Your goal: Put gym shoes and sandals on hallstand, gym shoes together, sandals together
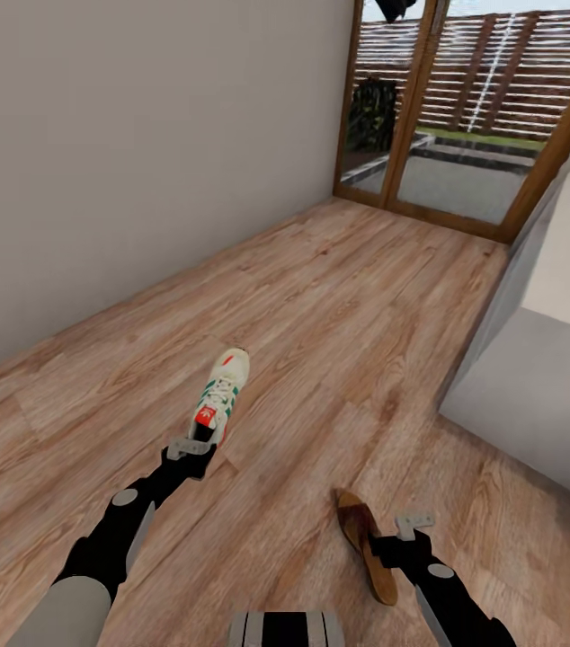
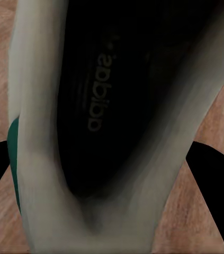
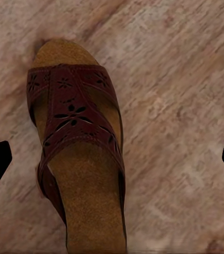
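On the brown wood plank floor [image 1: 339, 296], the left gripper [image 1: 190, 454] holds a white green-striped gym shoe [image 1: 222, 391], while the wide-open right gripper [image 1: 408, 532] hangs over a brown leather sandal [image 3: 77, 159].

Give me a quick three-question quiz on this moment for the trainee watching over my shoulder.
1. True or false: the sandal by the right gripper lies on the corridor floor.
2. Which shoe is at the left gripper? A) a brown sandal B) a white gym shoe with green stripes C) a black boot
3. Fill in: in the left wrist view, the camera looks into the dark ______ of the gym shoe.

Key: 1 true; 2 B; 3 opening (the inside)
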Robot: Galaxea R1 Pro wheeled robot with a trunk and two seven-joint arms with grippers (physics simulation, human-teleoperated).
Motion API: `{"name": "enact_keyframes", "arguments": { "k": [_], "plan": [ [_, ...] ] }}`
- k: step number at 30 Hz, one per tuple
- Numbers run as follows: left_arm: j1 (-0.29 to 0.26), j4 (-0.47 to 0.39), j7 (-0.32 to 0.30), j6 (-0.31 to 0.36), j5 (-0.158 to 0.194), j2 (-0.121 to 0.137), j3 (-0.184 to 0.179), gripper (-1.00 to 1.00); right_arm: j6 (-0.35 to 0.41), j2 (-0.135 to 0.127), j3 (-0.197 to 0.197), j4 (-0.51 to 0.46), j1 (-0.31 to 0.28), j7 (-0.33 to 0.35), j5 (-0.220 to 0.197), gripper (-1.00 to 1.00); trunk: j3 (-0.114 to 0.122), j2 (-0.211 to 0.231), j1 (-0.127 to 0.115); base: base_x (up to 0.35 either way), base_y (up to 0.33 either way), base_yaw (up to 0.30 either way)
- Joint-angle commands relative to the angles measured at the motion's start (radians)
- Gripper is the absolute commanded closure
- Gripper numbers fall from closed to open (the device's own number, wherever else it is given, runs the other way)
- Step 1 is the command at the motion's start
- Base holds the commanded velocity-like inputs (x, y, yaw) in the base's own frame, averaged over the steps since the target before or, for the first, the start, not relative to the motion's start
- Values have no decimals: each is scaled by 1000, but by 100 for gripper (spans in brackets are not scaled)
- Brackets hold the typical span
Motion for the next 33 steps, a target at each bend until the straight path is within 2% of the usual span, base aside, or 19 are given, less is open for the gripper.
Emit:
{"name": "enact_keyframes", "arguments": {
  "k": [1, 33],
  "plan": [
    [-1, 0, -6, -6, -9, -1, 5, 100, 6, 0, 1, -2, 0, 3, 5, -100, -6, -1, 0, 0, 0, 0],
    [-1, 1, -6, -9, -9, -2, 3, 100, 6, 0, 1, -3, 0, 3, 4, -100, -180, -8, 15, 0, 0, 2]
  ]
}}
